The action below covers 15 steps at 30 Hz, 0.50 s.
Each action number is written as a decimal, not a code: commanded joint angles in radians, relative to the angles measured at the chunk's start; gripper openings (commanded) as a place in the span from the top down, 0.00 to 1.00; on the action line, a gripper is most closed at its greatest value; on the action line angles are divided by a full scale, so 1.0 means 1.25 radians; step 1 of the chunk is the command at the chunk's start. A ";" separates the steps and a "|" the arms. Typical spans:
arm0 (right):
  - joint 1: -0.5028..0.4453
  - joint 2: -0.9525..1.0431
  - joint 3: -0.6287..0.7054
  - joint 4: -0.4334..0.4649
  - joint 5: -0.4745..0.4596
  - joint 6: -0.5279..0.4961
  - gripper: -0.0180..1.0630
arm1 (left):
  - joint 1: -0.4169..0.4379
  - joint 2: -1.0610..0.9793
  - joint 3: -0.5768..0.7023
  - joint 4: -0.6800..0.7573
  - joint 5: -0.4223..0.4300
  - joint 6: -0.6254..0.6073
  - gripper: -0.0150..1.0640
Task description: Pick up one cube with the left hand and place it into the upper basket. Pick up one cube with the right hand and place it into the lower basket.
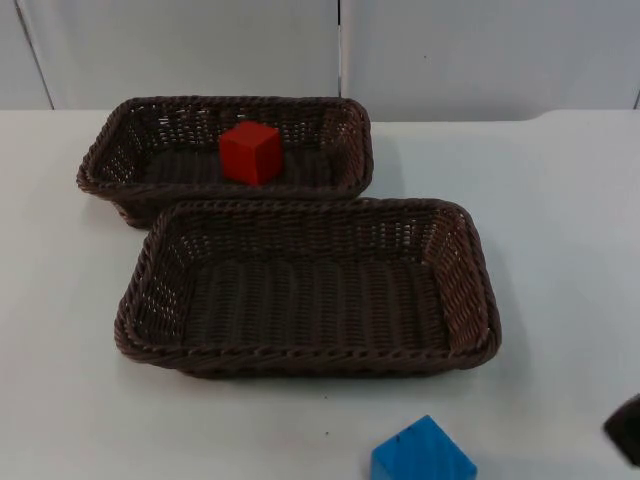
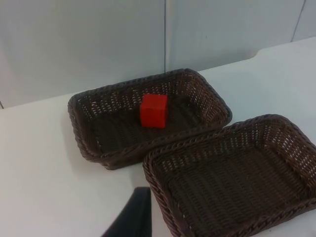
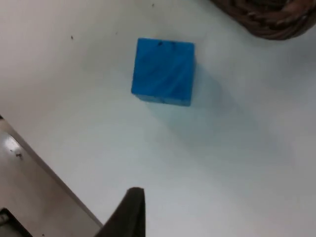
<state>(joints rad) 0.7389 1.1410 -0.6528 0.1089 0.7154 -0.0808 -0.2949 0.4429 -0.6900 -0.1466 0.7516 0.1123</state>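
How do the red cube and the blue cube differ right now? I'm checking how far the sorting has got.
The red cube sits inside the upper basket, while the blue cube lies on the bare white table, in front of the lower basket and outside it. The red one is already delivered; the blue one is not yet picked up. The lower basket holds nothing. Both look like plain solid cubes of similar size.
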 commanded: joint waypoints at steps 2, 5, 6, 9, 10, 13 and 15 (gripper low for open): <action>0.085 0.068 -0.003 -0.072 -0.063 0.100 0.01 | -0.004 -0.006 0.003 0.004 0.001 -0.003 0.01; 0.145 0.136 -0.003 -0.100 -0.134 0.180 0.01 | -0.004 -0.006 0.003 0.004 0.001 -0.003 0.01; 0.145 0.136 -0.003 -0.100 -0.134 0.180 0.01 | -0.004 -0.006 0.003 0.004 0.001 -0.003 0.01; 0.178 0.202 -0.003 -0.109 -0.198 0.248 0.01 | -0.004 -0.006 0.003 0.004 0.001 -0.003 0.01; 0.183 0.224 -0.007 -0.109 -0.210 0.269 0.01 | -0.004 -0.006 0.003 0.004 0.001 -0.003 0.01; 0.190 0.280 -0.036 -0.109 -0.199 0.291 0.01 | -0.004 -0.006 0.003 0.004 0.001 -0.003 0.01; 0.192 0.328 -0.068 -0.109 -0.191 0.291 0.01 | -0.004 -0.006 0.003 0.004 0.001 -0.003 0.01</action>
<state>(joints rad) 0.9706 1.5021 -0.6968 -0.0182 0.4828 0.2703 -0.2949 0.4429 -0.6900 -0.1466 0.7534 0.1123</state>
